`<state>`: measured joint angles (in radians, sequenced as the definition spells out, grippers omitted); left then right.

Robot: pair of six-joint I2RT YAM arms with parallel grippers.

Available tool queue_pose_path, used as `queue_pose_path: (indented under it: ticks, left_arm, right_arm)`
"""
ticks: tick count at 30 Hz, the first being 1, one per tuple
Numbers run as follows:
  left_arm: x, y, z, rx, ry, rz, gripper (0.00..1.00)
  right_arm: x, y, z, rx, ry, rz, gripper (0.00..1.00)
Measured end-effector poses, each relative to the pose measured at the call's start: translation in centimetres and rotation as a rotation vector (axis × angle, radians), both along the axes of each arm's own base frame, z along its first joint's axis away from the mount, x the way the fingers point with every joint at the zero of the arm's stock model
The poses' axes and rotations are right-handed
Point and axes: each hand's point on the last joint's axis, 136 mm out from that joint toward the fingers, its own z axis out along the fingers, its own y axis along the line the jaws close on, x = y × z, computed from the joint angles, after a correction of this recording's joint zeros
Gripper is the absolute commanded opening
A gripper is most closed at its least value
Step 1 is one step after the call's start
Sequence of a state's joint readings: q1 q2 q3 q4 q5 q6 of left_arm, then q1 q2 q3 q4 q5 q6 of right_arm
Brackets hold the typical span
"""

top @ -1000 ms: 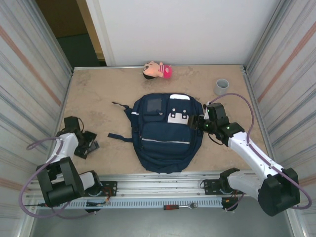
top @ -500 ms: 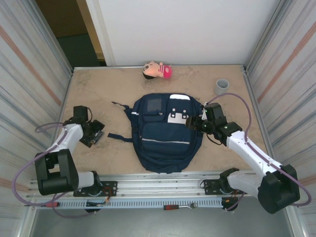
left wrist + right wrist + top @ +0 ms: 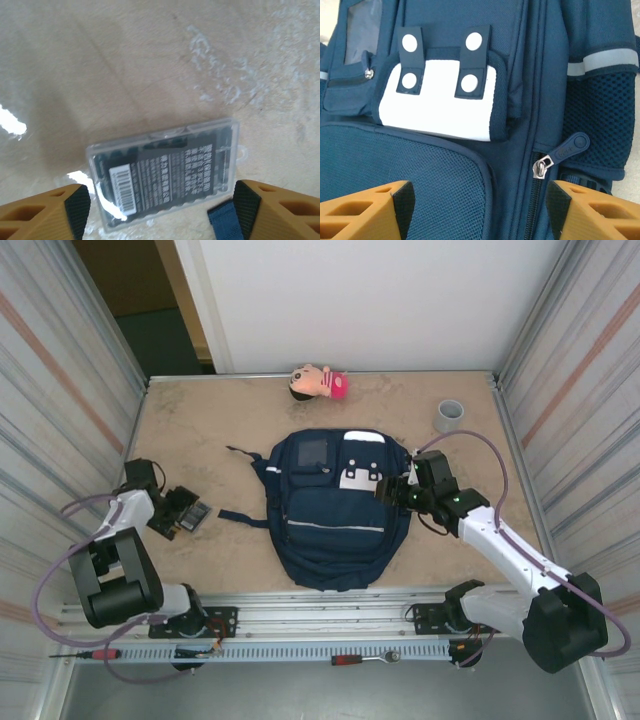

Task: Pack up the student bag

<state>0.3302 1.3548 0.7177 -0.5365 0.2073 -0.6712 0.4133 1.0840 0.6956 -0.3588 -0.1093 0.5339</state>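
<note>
Two orange fingers (image 3: 40, 215) are poking in from the bottom corners of the left wrist view, their bases cut off by the frame. The left tool (image 3: 160, 212) is standing open with a clear plastic case (image 3: 165, 172) lying between its dark pads. Whether either pad is touching the plastic is hard to make out. The case's label is blurring into unreadable print beside a barcode. A blue strap tip (image 3: 227, 225) is running off the bottom edge.

The right tool (image 3: 477, 210) is hanging open too, gripping nothing, low over the student bag (image 3: 445, 175) — the fabric is spilling past every edge of that view.

From above, the bag is lying flat in the middle of the counter (image 3: 200, 430), which is looking mottled beige, stone-like and glossy with glare. Ribbed metal walls are closing in on both sides, with a white panel behind. A plush doll (image 3: 318, 382) is lying at the back edge, and a grey cup (image 3: 449, 416) is standing at the far right, well apart from the bag.

The bag is showing woven navy cloth, mesh panels and grey reflective stripes. It is also showing a white patch under two dark tabs with round white snaps, plus a metal zip slider with a rubbery pull (image 3: 572, 146).
</note>
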Motion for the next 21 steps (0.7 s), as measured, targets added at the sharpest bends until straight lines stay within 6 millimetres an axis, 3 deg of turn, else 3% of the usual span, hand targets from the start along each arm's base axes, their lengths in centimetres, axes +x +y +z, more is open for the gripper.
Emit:
queue_pose_path:
  ticks: [13, 17, 21]
  left_arm:
    - [4.0, 0.9, -0.3, 0.037, -0.064, -0.058, 0.77]
    - [4.4, -0.8, -0.3, 0.048, -0.06, -0.118, 0.76]
    - [3.7, -3.8, -0.3, 0.033, -0.039, -0.187, 0.76]
  right_arm:
    - [-0.9, -0.4, 0.0, 0.013, -0.029, -0.01, 0.7]
    - [-1.3, -0.8, 0.7, 0.022, -0.063, -0.02, 0.7]
    - [-1.6, -1.2, 1.0, 0.028, -0.087, -0.041, 0.7]
